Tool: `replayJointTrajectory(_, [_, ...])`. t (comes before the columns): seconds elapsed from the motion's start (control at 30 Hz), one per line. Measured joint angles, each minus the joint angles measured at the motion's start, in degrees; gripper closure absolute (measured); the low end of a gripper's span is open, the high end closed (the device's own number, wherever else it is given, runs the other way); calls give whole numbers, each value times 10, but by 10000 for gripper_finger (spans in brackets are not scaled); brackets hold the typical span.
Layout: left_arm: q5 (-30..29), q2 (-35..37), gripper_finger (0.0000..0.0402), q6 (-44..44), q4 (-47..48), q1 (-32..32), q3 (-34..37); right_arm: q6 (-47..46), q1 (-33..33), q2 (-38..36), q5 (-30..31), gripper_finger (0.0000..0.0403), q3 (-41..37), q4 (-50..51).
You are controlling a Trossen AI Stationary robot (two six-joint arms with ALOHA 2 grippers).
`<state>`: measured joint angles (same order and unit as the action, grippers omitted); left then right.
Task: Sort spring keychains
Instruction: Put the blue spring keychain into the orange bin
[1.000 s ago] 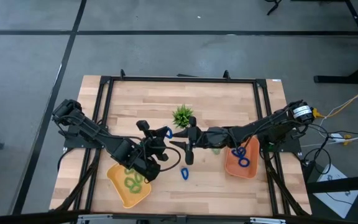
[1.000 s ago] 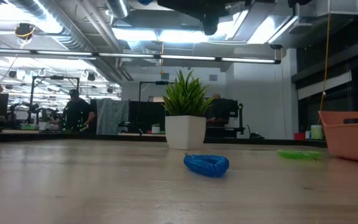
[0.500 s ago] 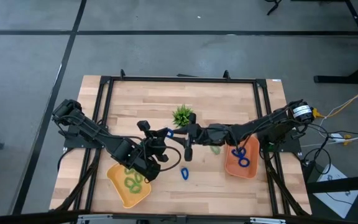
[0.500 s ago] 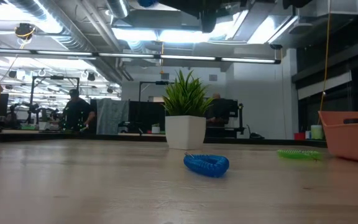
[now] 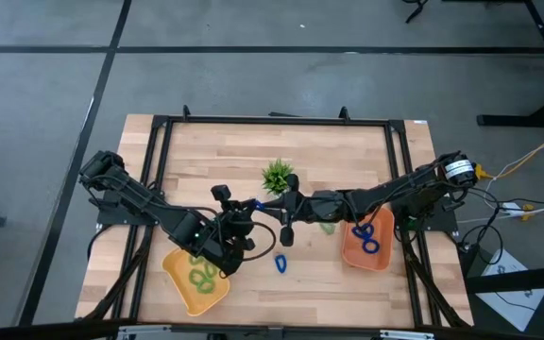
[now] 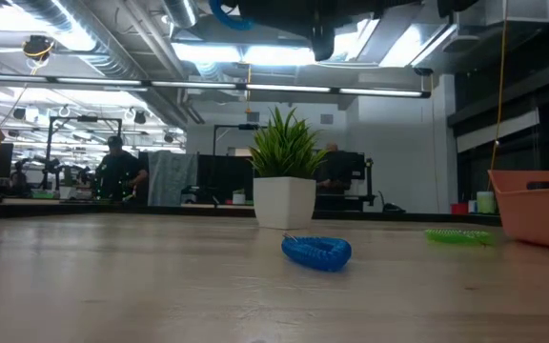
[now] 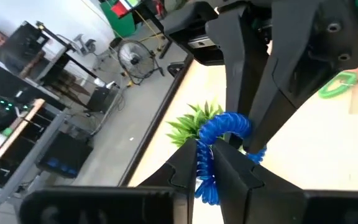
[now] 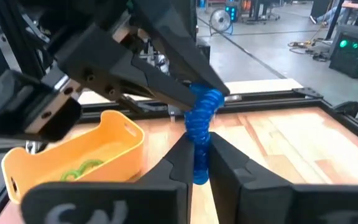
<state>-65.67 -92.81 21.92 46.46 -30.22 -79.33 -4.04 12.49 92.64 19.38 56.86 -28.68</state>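
Sorting midway: green keychains [image 5: 199,277] in yellow tray [image 5: 179,293], blue keychains [image 5: 367,240] in orange tray [image 5: 352,255]. Beside the plant [image 5: 277,175], left pincer [image 7: 205,163] and right pincer [image 8: 197,155] both pinch one blue keychain [image 8: 201,127]; on the bench [image 5: 348,151] we count another blue [image 5: 280,263] and one green [image 6: 457,235] left.

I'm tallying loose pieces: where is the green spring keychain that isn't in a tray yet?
The loose green keychain lies on the table at the low view's right, just short of the orange tray, right of the blue keychain lying in front of the potted plant.

No text, label or number can be read anywhere.
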Motion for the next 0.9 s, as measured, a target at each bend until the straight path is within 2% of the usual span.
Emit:
replayJointTrajectory(0.2, [28, 0, 330, 19, 0, 1, 0, 7, 0, 0, 0, 388, 0, 25])
replayJointTrajectory(0.53, [122, 2, 276, 99, 0, 29, 0, 11, 0, -5, 1, 387, 0, 80])
replayJointTrajectory(0.77, [167, 17, 259, 111, -5, 34, -1, 8, 0, -34, 1, 387, 0, 152])
replayJointTrajectory(0.9, [174, 38, 259, 118, -3, 23, -1, -6, 0, -64, 5, 388, 0, 208])
